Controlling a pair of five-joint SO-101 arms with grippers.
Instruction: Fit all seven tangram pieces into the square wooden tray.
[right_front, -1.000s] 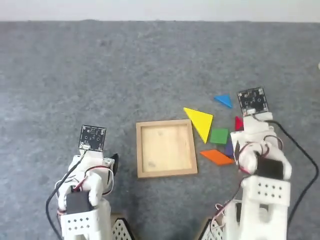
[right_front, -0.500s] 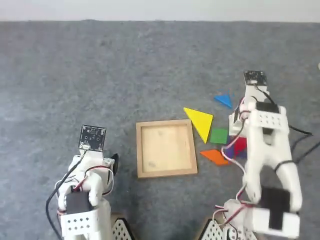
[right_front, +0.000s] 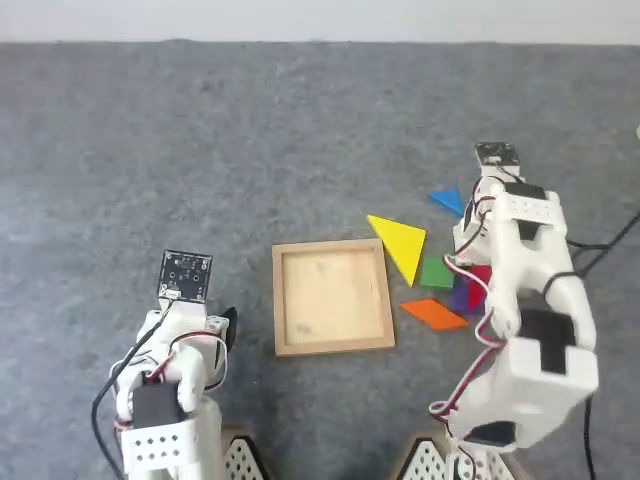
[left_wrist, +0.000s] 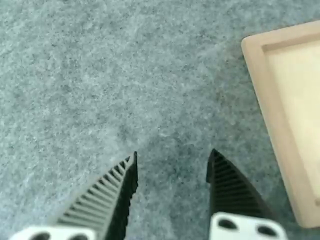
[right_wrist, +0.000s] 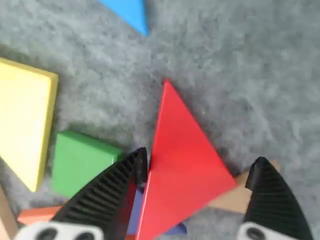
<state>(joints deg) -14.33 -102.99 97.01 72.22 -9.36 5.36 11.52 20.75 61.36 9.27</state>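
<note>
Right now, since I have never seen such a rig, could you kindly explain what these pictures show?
These are two robot arms side by side on a grey felt-covered table. One picture looks down from a fixed camera above; the other two come from a camera on each arm's wrist, looking along its two-fingered gripper. In the middle lies a square wooden tray, with nothing in it. Beside it, on the right arm's side, lie coloured tangram pieces: a yellow triangle, a green square, an orange parallelogram, a blue triangle, a red triangle and a purple piece partly hidden. The left gripper hangs open over bare felt next to the tray. The right gripper is open, its fingers either side of the red triangle. Neither holds anything.
</note>
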